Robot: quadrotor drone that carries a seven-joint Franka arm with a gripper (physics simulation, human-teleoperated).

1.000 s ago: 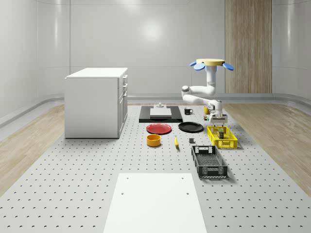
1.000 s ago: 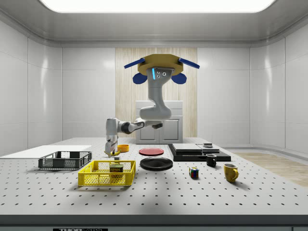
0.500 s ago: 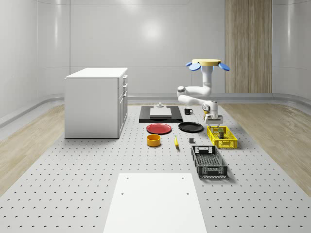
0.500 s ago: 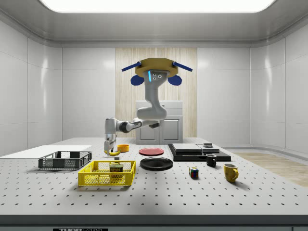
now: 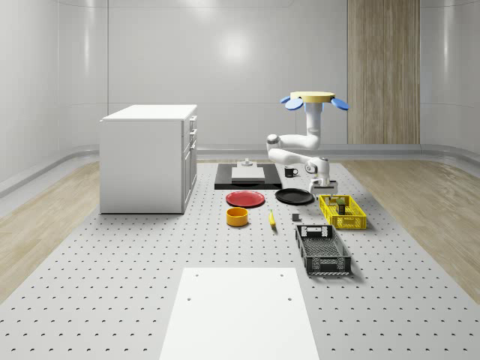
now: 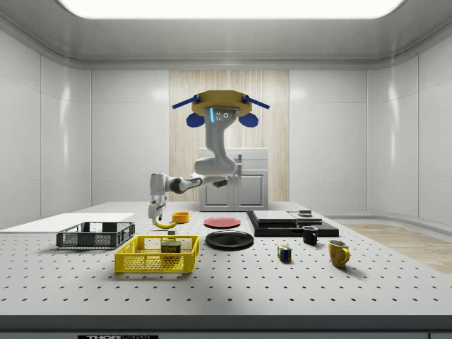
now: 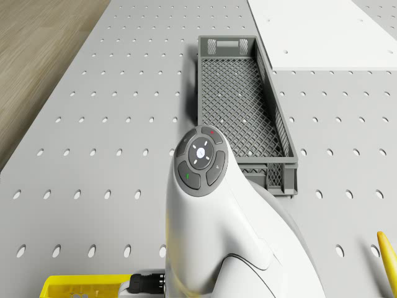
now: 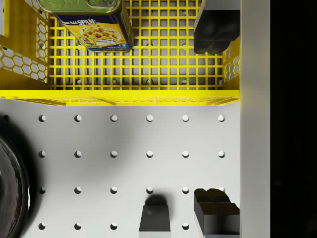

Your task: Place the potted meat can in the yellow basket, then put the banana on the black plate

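The potted meat can [image 8: 94,22] lies inside the yellow basket [image 8: 119,96], also seen as the can [image 5: 341,203] in the basket [image 5: 352,221] and from the side as the can [image 6: 170,247] in the basket [image 6: 141,263]. My gripper [image 8: 216,119] is open and holds nothing; its fingertips [image 8: 215,25] straddle the basket's end wall and the bare table beside it. The drone [image 5: 309,97] hovers behind the black plate [image 5: 294,196], with the gripper [image 5: 323,182] hanging low between plate and basket. The banana [image 5: 271,218] lies on the table, apart from the gripper [image 6: 152,215].
A black mesh basket [image 7: 242,105] stands in front of the yellow one, beside a white mat [image 7: 310,31]. A red plate [image 5: 246,199], an orange bowl [image 5: 237,217] and a small dark block [image 8: 154,220] lie near the banana. A white cabinet [image 5: 148,157] stands on the whole-scene view's left.
Drone and arm have drifted toward the whole-scene view's left and front. The gripper has moved from over the yellow basket to its end by the black plate. The can stays in the basket.
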